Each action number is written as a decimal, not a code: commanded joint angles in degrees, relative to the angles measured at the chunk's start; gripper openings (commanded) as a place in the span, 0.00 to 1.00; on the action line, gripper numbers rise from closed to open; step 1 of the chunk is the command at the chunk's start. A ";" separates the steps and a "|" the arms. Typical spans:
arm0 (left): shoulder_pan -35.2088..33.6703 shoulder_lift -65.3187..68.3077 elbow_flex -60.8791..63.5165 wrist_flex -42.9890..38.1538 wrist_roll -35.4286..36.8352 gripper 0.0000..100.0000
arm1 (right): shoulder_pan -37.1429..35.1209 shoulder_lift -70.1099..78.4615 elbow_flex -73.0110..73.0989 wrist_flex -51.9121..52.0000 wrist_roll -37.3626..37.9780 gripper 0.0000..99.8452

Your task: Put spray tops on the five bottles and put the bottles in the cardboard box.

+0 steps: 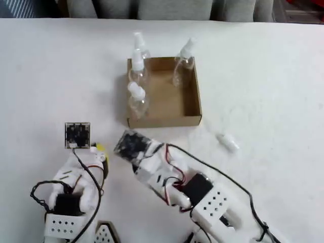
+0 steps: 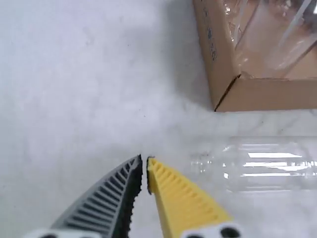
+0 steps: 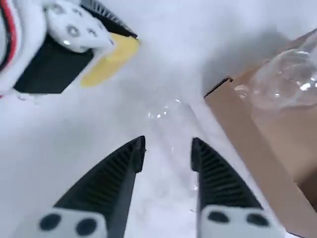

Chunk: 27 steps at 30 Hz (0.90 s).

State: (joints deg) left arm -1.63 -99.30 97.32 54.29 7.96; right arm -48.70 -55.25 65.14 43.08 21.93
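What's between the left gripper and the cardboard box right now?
A clear bottle lying on its side on the table, beside the left gripper and short of the cardboard box, in the left wrist view.

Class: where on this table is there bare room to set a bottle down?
Free: the table left of the cardboard box, and right of it beyond the loose spray top. Crowded: in front of the box, around the left gripper, right gripper and lying bottle.

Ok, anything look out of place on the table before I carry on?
Yes. A clear bottle lies on its side on the table outside the cardboard box, the open right gripper above it. A small white piece, likely a spray top, lies loose beside the box.
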 commanded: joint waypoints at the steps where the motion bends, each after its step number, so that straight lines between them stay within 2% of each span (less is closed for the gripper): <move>1: -0.48 -0.57 -0.09 0.00 -0.79 0.02 | -1.80 3.74 -3.69 0.92 5.80 0.26; 4: -0.48 -0.57 -0.09 0.00 -0.79 0.02 | -1.98 8.22 -4.66 0.04 12.48 0.30; 7: -0.57 -0.57 -0.09 0.00 -0.79 0.02 | -1.71 13.85 -8.79 1.45 15.82 0.30; 16: -0.57 -0.57 -0.09 0.00 -0.79 0.02 | -1.89 32.84 -21.10 2.51 16.97 0.30; 20: -0.66 -0.57 -0.09 0.00 -0.79 0.02 | -1.80 40.22 -24.62 2.24 21.71 0.30; 27: -3.82 -0.31 -0.09 -3.16 -0.79 0.02 | -1.10 43.38 -27.16 2.42 21.71 0.30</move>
State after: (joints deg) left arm -4.97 -99.21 97.32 53.93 8.04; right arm -50.11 -12.35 39.82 44.57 43.12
